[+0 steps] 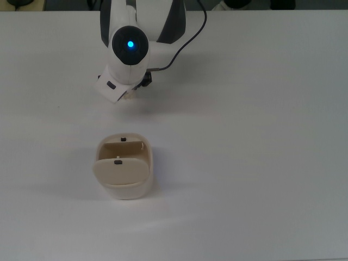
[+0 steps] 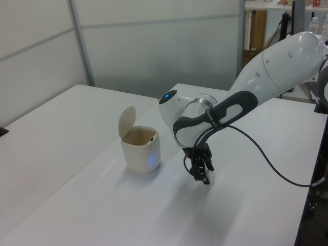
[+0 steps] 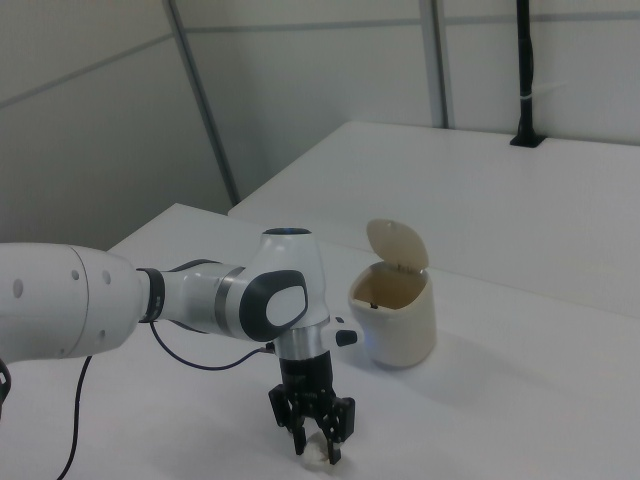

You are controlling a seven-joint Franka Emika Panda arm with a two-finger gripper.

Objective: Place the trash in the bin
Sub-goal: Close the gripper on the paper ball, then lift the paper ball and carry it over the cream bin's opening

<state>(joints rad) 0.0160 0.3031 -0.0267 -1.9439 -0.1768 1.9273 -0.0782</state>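
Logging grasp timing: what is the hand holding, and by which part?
Cannot be told: the hand is down around the paper wad on the table, grip unclear.

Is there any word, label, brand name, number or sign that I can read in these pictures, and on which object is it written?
None can be read. The bin, the table and the robot arm show no print. The arm carries only a blue light, and the bin only small dark marks, neither being text.

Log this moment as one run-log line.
phase: grasping | gripper: down around crumpled off-white paper wad on table | cream plastic bin: flap lid up
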